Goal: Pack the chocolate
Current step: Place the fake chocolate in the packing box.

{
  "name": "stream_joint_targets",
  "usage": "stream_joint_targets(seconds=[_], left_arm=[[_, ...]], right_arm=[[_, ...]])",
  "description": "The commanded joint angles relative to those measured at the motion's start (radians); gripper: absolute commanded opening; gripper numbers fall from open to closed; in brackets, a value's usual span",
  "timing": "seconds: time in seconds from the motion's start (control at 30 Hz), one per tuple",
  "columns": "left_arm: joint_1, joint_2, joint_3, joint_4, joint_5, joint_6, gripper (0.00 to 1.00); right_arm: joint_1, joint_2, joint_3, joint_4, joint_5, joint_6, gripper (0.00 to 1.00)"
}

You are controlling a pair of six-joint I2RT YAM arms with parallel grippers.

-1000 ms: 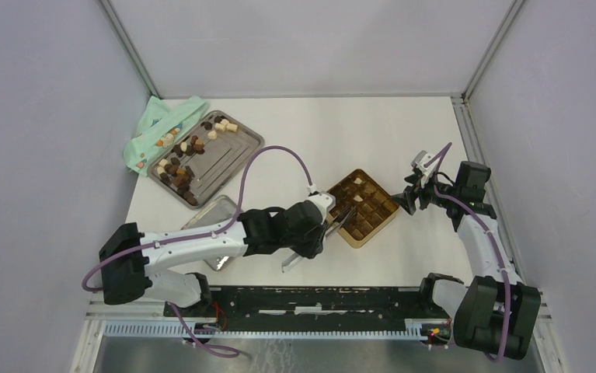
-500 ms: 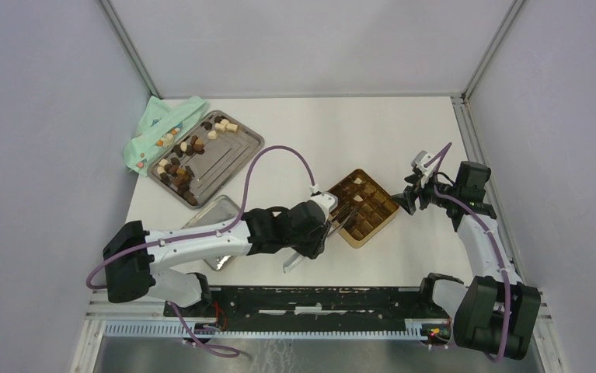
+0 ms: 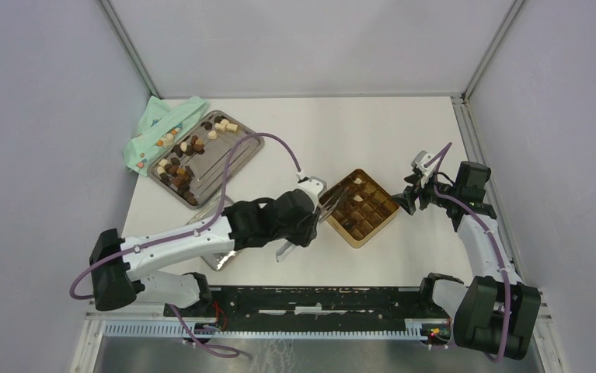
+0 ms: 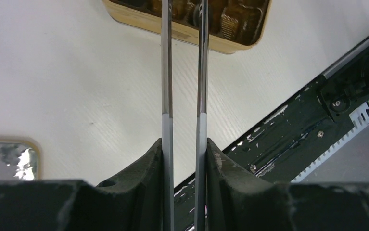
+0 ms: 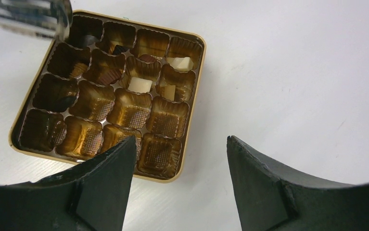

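Small dark, light-brown and cream chocolate pieces [image 3: 176, 168] are scattered on the far-left tray [image 3: 228, 155]; a few are seated in tin [image 5: 130, 108] cells

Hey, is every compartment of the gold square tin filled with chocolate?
No, most cups of the gold square tin are empty; only a few hold pieces, like the cream-white chocolate.

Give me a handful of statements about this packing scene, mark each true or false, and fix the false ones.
1. The left gripper grips metal tweezers. True.
2. The right gripper is shut. False: it is open and holds nothing.
3. Every cell of the gold tin is filled. False: most cells are empty.
4. The mint-green bag lies beside the tray of loose chocolate. True.
5. The tin holds some cream-white pieces. True.
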Motion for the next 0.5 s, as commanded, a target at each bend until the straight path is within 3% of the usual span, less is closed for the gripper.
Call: stream_joint_targets(seconds=[0.0, 0.07, 0.23, 0.47], left_arm=[[0.098, -0.098, 0.059, -0.084, -0.050, 0.043, 0.38], [0.187, -0.142, 0.061, -0.129, -0.047, 0.060, 0.38], [0.530, -0.247, 0.020, -0.194, 0.011, 0.166, 0.39], [0.866, -0.222, -0.015, -0.232, -0.028, 0.272, 0.40]], right_arm=[[-0.004, -0.020, 0.018, 0.012, -0.036, 0.000, 0.74], [-0.005, -0.025, 0.017, 0.015, -0.045, 0.004, 0.75], [-0.005, -0.027, 0.015, 0.021, -0.064, 0.018, 0.74], [-0.004, -0.034, 0.005, 0.033, -0.083, 0.032, 0.74]])
